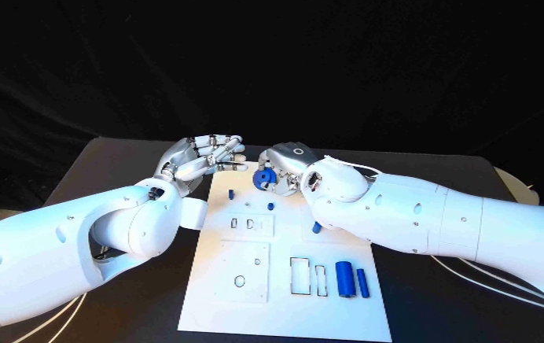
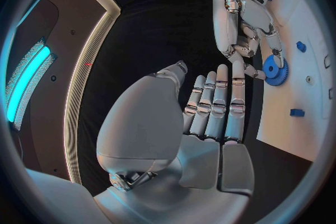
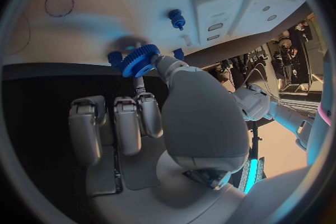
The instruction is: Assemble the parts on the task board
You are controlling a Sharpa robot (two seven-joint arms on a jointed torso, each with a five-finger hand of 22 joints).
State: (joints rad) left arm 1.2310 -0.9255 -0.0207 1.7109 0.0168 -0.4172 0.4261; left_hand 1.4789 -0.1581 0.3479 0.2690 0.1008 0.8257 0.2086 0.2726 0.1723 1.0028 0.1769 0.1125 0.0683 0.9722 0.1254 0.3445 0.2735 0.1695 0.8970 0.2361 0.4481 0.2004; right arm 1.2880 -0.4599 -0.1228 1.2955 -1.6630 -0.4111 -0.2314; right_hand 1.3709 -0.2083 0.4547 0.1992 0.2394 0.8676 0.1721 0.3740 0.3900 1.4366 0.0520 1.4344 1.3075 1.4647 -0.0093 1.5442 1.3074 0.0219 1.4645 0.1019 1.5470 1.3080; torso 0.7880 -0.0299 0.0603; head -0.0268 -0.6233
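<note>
Black table (image 1: 113, 162) carrying white board (image 1: 284, 280) at centre. Right hand (image 1: 284, 166) over board's far edge, pinching blue gear (image 1: 264, 178) just above the surface. Left hand (image 1: 204, 158) beside the board's far left corner, holding nothing, fingers straight, close together. Two blue cylinders (image 1: 353, 282) lying near the board's near right corner.

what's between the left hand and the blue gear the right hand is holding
Only a small open gap, seen in the left wrist view: the left hand sits just off the task board edge, empty, beside the blue gear.
</note>
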